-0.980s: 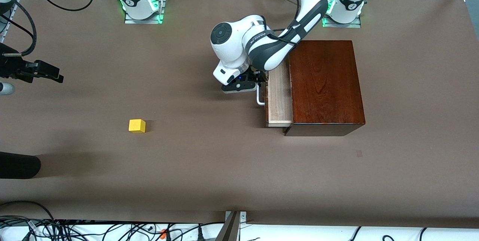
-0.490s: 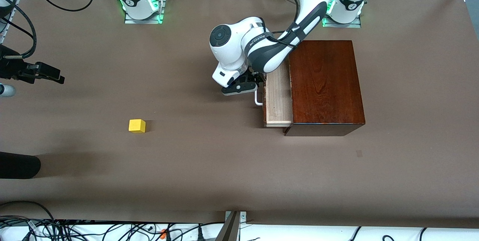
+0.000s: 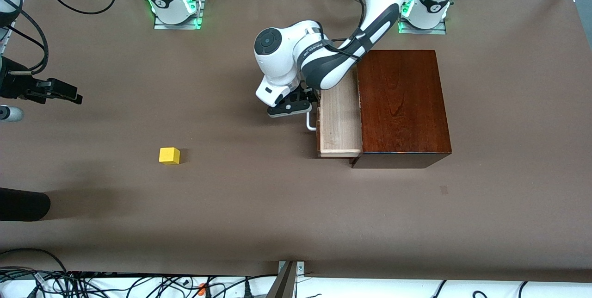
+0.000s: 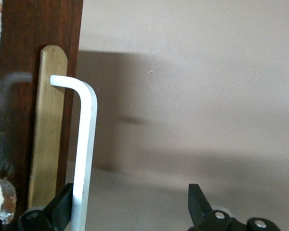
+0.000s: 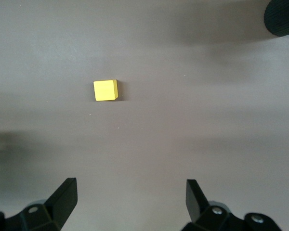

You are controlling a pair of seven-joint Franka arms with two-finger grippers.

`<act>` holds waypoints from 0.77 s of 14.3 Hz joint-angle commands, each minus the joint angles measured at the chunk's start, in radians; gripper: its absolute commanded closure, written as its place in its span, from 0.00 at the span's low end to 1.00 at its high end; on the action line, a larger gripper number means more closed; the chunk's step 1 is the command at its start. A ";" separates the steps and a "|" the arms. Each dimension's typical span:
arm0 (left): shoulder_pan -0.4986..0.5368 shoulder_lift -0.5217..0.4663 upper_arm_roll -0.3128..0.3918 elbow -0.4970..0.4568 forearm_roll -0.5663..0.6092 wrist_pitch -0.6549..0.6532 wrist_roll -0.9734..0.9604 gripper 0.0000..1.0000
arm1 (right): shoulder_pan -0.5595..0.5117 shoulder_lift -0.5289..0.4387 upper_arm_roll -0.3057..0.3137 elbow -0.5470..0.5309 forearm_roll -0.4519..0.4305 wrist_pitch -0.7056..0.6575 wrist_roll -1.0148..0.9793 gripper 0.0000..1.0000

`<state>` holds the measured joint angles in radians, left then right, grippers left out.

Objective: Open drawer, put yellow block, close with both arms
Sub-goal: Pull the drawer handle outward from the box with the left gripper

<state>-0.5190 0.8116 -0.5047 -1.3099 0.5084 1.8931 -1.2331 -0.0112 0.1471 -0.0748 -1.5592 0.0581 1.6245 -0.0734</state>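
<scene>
The drawer (image 3: 340, 122) stands partly pulled out of the dark-brown wooden box (image 3: 402, 103), with its pale tray showing. My left gripper (image 3: 303, 103) is at the drawer's white bar handle (image 3: 311, 122). In the left wrist view the gripper (image 4: 132, 195) is open, and the handle (image 4: 84, 154) lies against the inside of one finger (image 4: 62, 207). The yellow block (image 3: 169, 155) sits on the table toward the right arm's end. My right gripper (image 3: 69, 96) hangs open and empty above the table near that end. In the right wrist view the gripper (image 5: 131, 187) is well apart from the block (image 5: 106, 90).
A dark rounded object (image 3: 23, 203) juts in at the table's edge near the right arm's end, nearer the front camera than the block. Cables and a metal bracket (image 3: 289, 275) lie along the front edge. Brown tabletop lies between block and drawer.
The drawer has slid farther out of the box toward the right arm's end, and my left gripper has moved that way with the handle. My right gripper has shifted only slightly.
</scene>
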 commanded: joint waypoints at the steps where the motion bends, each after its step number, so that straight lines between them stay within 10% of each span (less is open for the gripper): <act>1: -0.033 0.051 -0.011 0.075 -0.024 0.047 -0.031 0.00 | -0.006 -0.004 0.001 0.001 0.019 -0.006 0.004 0.00; 11: 0.020 -0.110 -0.020 0.066 -0.082 -0.057 0.022 0.00 | -0.023 -0.001 0.001 -0.007 0.017 -0.006 -0.011 0.00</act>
<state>-0.5260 0.7787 -0.5186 -1.2359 0.4782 1.9013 -1.2472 -0.0254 0.1494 -0.0766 -1.5637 0.0584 1.6231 -0.0736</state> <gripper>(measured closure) 0.000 0.000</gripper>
